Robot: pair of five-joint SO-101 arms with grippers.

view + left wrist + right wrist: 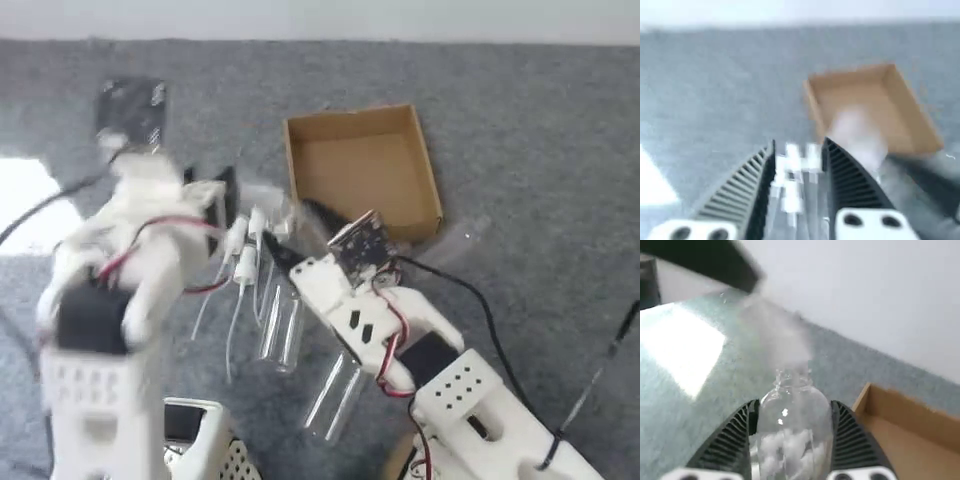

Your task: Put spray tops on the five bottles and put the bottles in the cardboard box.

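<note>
My right gripper (795, 412) is shut on a clear bottle (795, 440), held neck up beside the open cardboard box (910, 425). A blurred white spray top (777, 335) hangs just above the bottle's neck, under the dark left gripper. My left gripper (797, 155) is part open and empty above white spray top pieces (792, 172) on the carpet, with the box (875, 105) beyond. From above, both grippers meet left of the box (362, 165), the right gripper (290, 240) low and the left gripper (225, 205) beside it. Loose spray tops (243, 265) and two clear bottles (280, 325) (335, 395) lie on the grey carpet.
A black printed board (130, 105) is on the left arm's wrist and a bright white patch (25, 200) at the left edge. A white perforated part (205, 440) sits at the front. Cables (480, 300) run across the carpet right of the right arm.
</note>
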